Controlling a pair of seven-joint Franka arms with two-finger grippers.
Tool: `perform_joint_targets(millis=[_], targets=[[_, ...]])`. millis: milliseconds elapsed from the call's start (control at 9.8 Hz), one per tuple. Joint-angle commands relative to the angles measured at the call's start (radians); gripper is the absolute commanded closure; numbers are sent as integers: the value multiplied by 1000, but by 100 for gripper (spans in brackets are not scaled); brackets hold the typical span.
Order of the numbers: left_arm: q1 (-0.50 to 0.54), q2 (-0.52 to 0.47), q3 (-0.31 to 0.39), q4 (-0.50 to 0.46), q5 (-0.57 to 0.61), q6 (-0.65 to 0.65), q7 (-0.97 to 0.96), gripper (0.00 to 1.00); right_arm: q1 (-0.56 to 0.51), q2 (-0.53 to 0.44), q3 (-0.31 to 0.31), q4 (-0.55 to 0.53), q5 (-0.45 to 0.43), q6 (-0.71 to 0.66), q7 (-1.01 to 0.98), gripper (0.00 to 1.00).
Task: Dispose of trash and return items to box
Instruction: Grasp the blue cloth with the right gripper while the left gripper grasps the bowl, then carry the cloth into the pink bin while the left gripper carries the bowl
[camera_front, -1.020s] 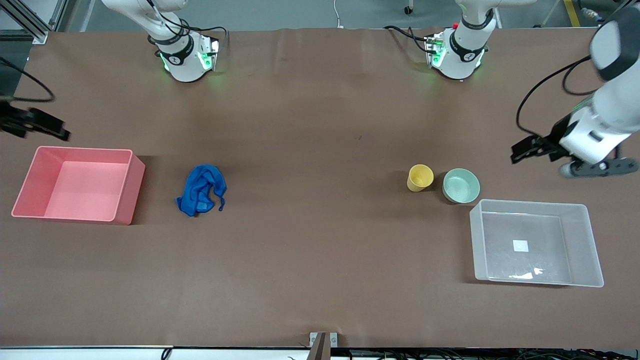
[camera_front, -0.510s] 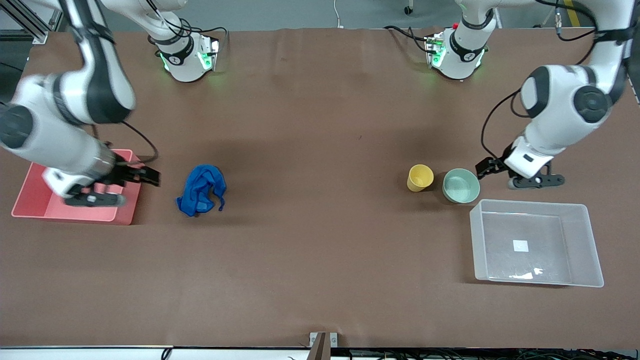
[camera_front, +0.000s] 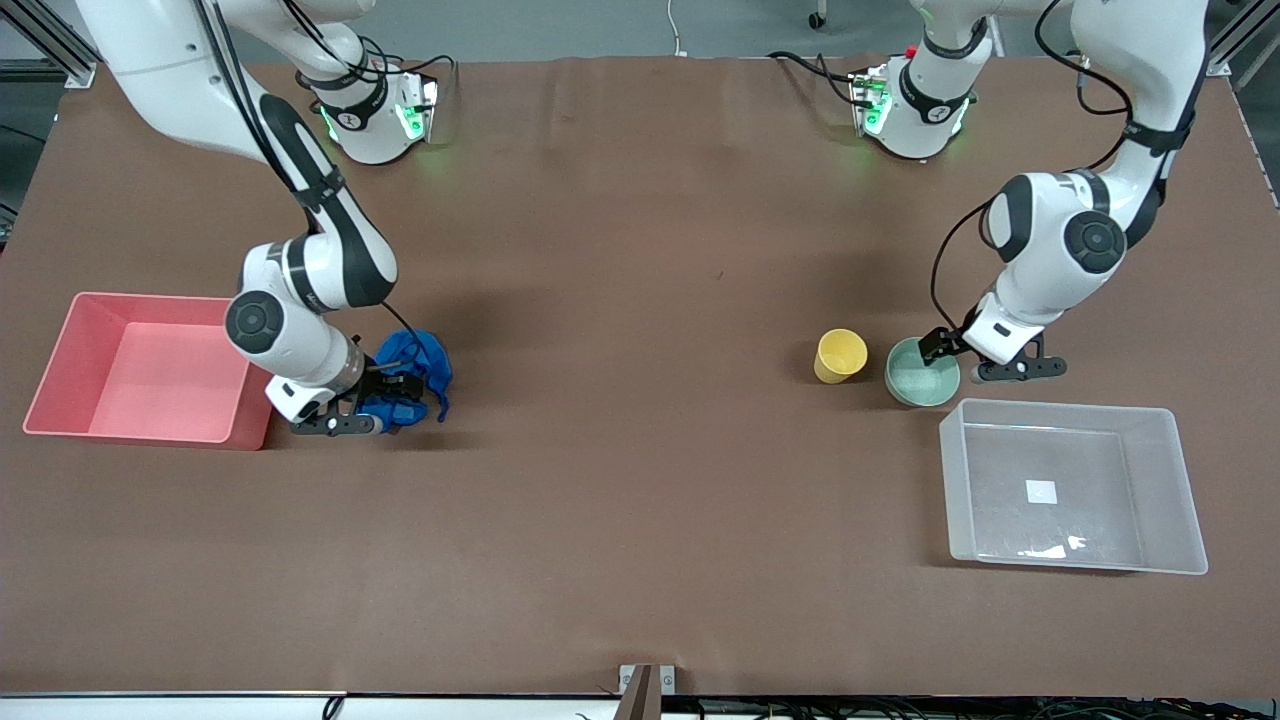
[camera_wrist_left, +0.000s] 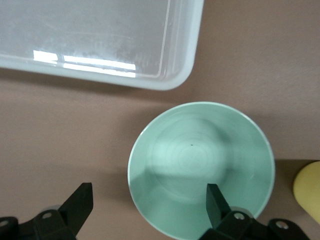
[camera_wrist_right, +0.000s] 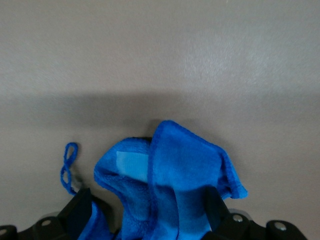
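The pink bin (camera_front: 150, 370) sits at the right arm's end of the table. Just beside it, toward the middle, lies the rag (camera_front: 415, 365) — crumpled, with a loose loop of thread trailing off one edge. The right gripper (camera_front: 385, 392) is down at the rag, its jaws spread, with one finger (camera_wrist_right: 80, 212) at each flank of the cloth and a fold of blue standing up between them; whether the pads press the cloth cannot be told.

Toward the left arm's end stands the cup (camera_front: 840, 355), upright, and just beside it the bowl (camera_front: 921, 373), also upright. The left gripper (camera_front: 945, 350) is low over the bowl with its jaws open: one finger (camera_wrist_left: 216, 202) is inside the rim, the other (camera_wrist_left: 80, 204) outside over bare table — the wall of the bowl lies between them, not yet clamped.

The box (camera_front: 1073, 486) is just beside the bowl, nearer the front camera, with a white label (camera_front: 1040, 491) on its floor.
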Motion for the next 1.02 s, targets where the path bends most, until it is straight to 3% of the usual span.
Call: perform_joint_targets(millis=[0, 102, 204, 408, 612, 714, 918], targets=[[5, 79, 1, -4, 3, 58, 15, 19, -5, -22, 3, -32, -5, 5, 8, 0], [5, 94, 1, -3, 3, 70, 15, 48, -7, -22, 3, -41, -8, 5, 8, 0], [9, 93, 1, -3, 5, 70, 20, 83, -11, -22, 2, -41, -8, 5, 3, 0], [11, 85, 1, -1, 3, 70, 50, 98, -13, -18, 0, -41, -11, 6, 2, 0], [11, 51, 1, -6, 5, 60, 50, 100, -10, -4, 0, -45, -13, 8, 5, 0], [11, -8, 2, -12, 3, 20, 50, 100, -11, -4, 0, -54, -13, 8, 6, 16], [11, -198, 31, 3, 3, -284, 70, 100, -14, -4, 0, -55, -11, 3, 9, 81]])
